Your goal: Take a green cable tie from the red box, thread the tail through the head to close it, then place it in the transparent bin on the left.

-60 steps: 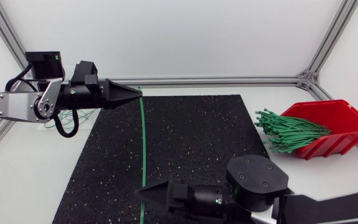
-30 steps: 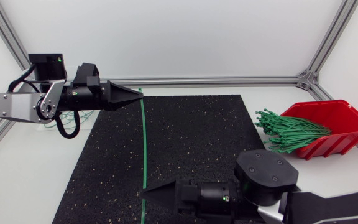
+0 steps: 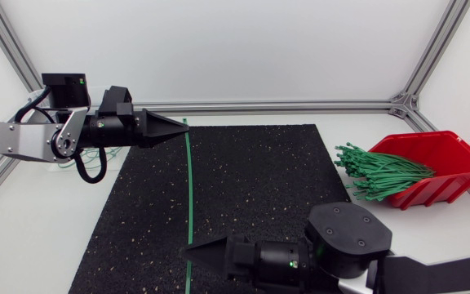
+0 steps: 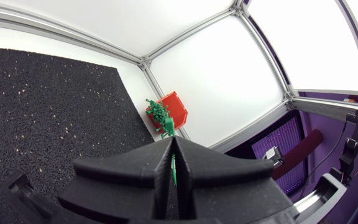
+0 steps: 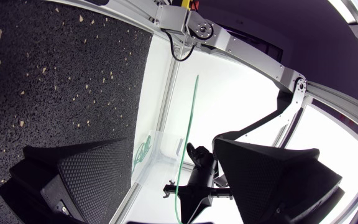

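One green cable tie (image 3: 188, 188) is out of the red box (image 3: 447, 155) and stretches straight across the black mat (image 3: 268, 180). Its far end is pinched between my left fingers (image 3: 157, 125), which are pressed flat together on it. My right fingers (image 5: 86, 168) stand wide apart, one on either side of the tie's near part, not gripping it as far as I can see. I judge the picking done. The tail is not yet through the head, no loop is formed, and the transparent bin (image 5: 166, 146) beside my left arm has yet to receive it.
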`<control>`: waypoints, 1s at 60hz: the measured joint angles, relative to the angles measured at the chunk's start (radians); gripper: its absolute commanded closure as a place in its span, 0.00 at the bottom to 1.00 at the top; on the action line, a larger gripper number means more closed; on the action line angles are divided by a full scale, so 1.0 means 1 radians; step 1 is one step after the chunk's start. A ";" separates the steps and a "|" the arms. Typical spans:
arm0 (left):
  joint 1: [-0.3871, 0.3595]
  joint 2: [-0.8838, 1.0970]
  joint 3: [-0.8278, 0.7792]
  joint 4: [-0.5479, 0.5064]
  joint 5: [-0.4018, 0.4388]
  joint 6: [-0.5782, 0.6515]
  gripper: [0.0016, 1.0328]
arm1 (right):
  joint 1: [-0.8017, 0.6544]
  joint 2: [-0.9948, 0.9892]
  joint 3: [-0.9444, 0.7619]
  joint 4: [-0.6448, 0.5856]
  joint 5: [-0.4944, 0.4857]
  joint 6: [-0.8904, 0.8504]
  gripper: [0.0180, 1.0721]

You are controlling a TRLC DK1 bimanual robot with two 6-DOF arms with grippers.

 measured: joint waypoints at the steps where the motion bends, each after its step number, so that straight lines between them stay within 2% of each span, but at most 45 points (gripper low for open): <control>1: 0.000 0.001 0.000 0.000 0.000 0.000 0.96 | 0.002 -0.002 0.000 0.000 0.000 0.000 0.04; 10: -0.006 0.003 0.000 0.000 0.000 0.000 0.96 | 0.021 -0.008 0.000 0.000 0.000 0.023 0.05; 13: -0.008 0.003 0.000 0.000 0.000 0.000 0.96 | 0.027 -0.008 0.000 0.000 0.000 0.031 0.10; 17: -0.008 0.003 0.000 -0.001 0.000 0.000 0.96 | 0.034 -0.008 -0.001 0.000 0.000 0.038 0.26; 24: -0.008 0.003 0.000 -0.001 0.000 0.000 0.96 | 0.042 -0.010 -0.011 0.000 0.000 0.042 0.37; 27: -0.008 0.003 0.000 -0.001 0.000 0.000 0.96 | 0.043 -0.010 -0.015 0.000 0.000 0.042 0.48; 32: -0.008 0.003 0.000 -0.001 0.000 0.000 0.96 | 0.043 -0.010 -0.019 0.000 0.000 0.042 0.60; 35: -0.008 0.003 0.000 -0.001 0.000 0.000 0.96 | 0.043 -0.010 -0.019 0.000 0.000 0.042 0.61; 39: -0.008 0.003 0.000 -0.001 0.000 0.000 0.96 | 0.043 -0.012 -0.019 0.000 0.000 0.042 0.67; 60: -0.008 0.009 0.000 -0.005 0.000 0.000 0.96 | 0.042 -0.013 -0.019 0.001 0.000 0.042 0.70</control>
